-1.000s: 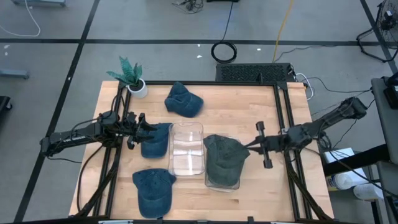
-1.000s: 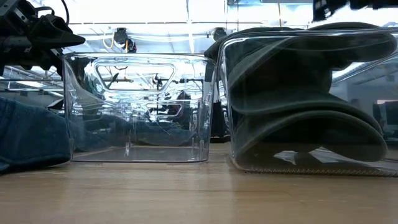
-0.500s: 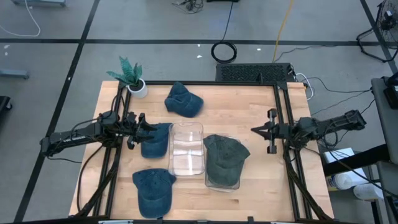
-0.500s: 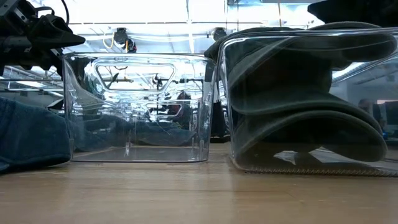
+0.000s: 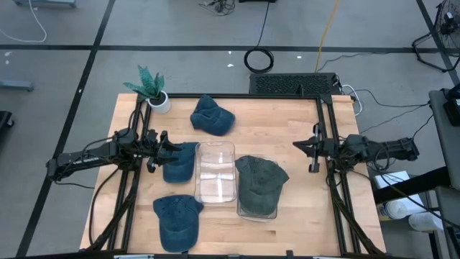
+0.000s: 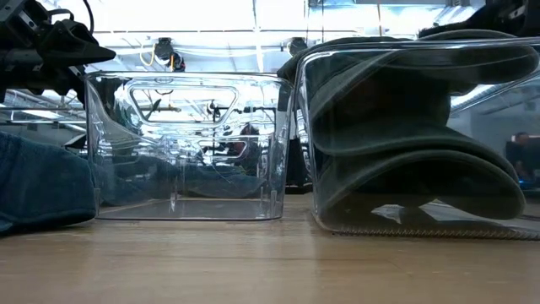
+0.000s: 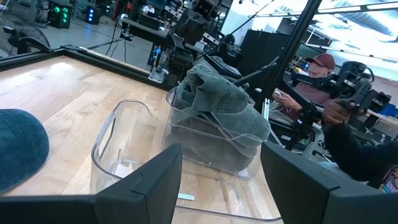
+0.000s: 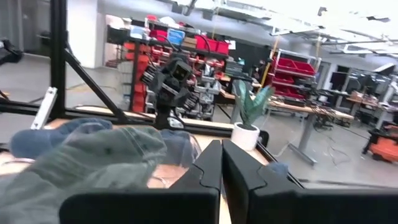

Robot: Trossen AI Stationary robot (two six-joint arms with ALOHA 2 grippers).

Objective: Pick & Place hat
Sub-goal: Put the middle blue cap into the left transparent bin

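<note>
Hat-wise, the one nearest the left gripper (image 5: pixel 175 152) is a blue hat (image 5: pixel 180 161) lying on the table (image 5: pixel 280 129) right under and just past its spread fingers (image 7: pixel 155 180), which hold nothing; the gripper hovers over that hat's edge, and directly beyond its tips stands an empty clear bin (image 5: pixel 215 171), touching or nearly touching the hat (the overhead view does not settle which). Just past that bin, farther from the left gripper, a second clear bin (image 5: pixel 256 203) holds a grey-green hat (image 5: pixel 260 181), bunched up and bulging above the rim. Off to one side of the left gripper, toward the table's near edge, lies another blue hat (image 5: pixel 176 221); to the other side, toward the far edge, a third blue hat (image 5: pixel 211 115) sits near a small potted plant (image 5: pixel 154 89). The right gripper (image 5: pixel 296 146), fingers pressed together and empty, hangs above bare wood, pointing toward the bins, with the grey-green hat near it but apart from its tips.
</note>
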